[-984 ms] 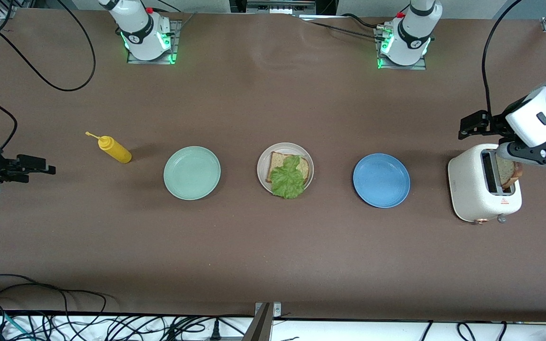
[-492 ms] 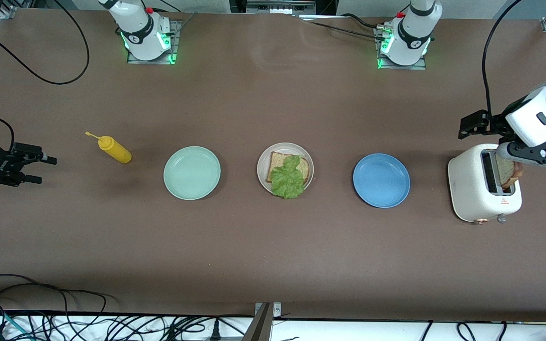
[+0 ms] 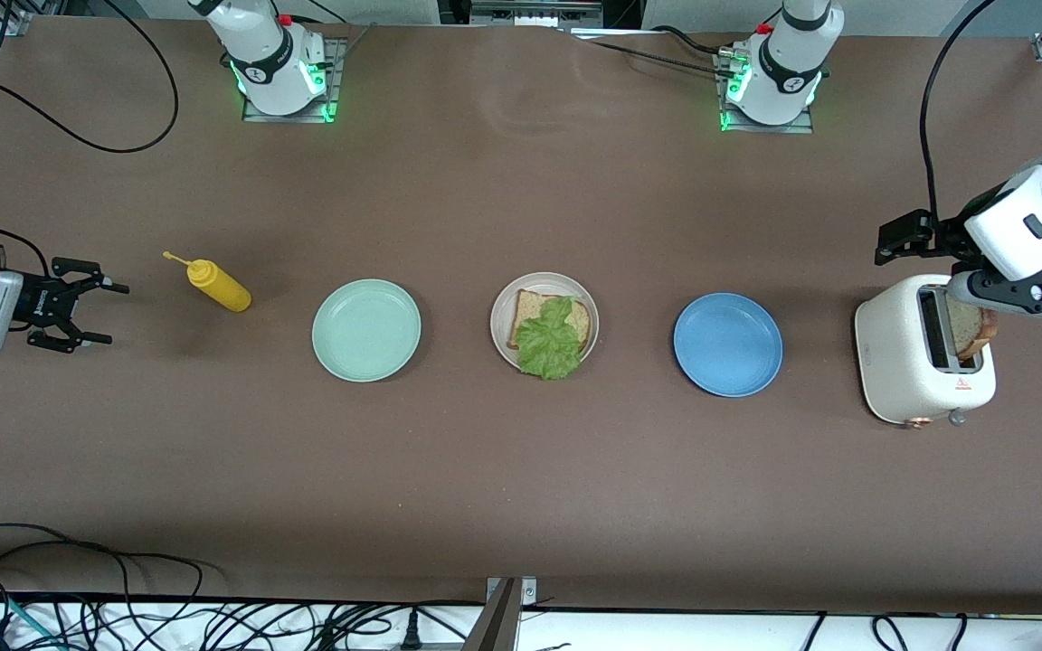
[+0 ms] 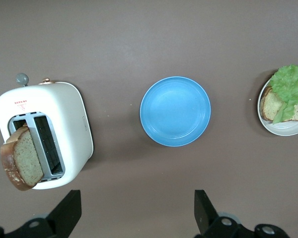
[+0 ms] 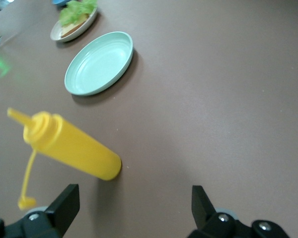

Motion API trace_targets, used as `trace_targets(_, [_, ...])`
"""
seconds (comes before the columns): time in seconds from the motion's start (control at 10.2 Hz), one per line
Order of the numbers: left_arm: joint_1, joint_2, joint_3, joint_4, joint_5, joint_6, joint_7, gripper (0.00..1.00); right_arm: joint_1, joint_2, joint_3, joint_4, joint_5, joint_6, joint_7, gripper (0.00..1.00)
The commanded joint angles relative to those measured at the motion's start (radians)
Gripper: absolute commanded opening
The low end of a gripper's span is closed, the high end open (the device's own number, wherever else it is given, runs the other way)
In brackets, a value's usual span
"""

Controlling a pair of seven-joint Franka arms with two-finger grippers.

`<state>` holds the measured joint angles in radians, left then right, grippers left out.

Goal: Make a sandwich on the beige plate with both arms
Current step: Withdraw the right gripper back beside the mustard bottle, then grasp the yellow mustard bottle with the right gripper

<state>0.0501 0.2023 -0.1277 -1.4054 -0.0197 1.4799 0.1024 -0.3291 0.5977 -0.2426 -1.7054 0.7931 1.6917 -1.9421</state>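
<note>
One slice and a lettuce leaf point(image 3: 550, 342) are down on the beige plate point(image 3: 500, 318), mid-surface between the mint green plate point(image 3: 365, 330) and the blue plate point(image 3: 727, 344). Leaf lies on top of the bread slice point(image 3: 530, 312), spilling over the plate rim on the side nearer the front camera. Sandwich looks half built: no top slice yet.

Second slice point(image 3: 971, 331) stands tilted in a slot of the white toaster point(image 3: 901, 362) at the left arm's end of the surface, poking above the slot.

Left gripper point(image 4: 136, 210) hangs over the surface just beside the toaster, fingers point(image 4: 67, 210) spread wide, holding nothing. The slice is off to one side of the fingers, not between them.

Right gripper point(image 3: 91, 315) is low at the right arm's end of the surface, fingers apart and empty, pointed toward the yellow squeeze bottle point(image 3: 218, 285) standing upright close by.

Judgement: step in hand is reaching for the squeeze bottle. Next move calls for the right gripper to go on to the squeeze bottle, line its fingers across the bottle's sides, pinch, lift straight up.
</note>
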Motion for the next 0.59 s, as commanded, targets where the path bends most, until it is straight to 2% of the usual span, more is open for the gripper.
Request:
trace_targets(0.0, [0.002, -0.006, -0.001, 0.008, 0.001, -0.018, -0.006, 1.0, -0.057, 0.059, 0.013, 0.0, 0.08, -0.073, -0.217, 1.0])
trace_targets(0.3, [0.004, -0.006, 0.002, 0.009, 0.001, -0.03, -0.006, 1.0, -0.074, 0.117, 0.014, 0.0, 0.129, -0.136, -0.449, 1.0])
trace_targets(0.49, [0.004, -0.004, 0.002, 0.009, 0.001, -0.032, -0.006, 1.0, -0.073, 0.145, 0.017, 0.0, 0.15, -0.152, -0.508, 1.0])
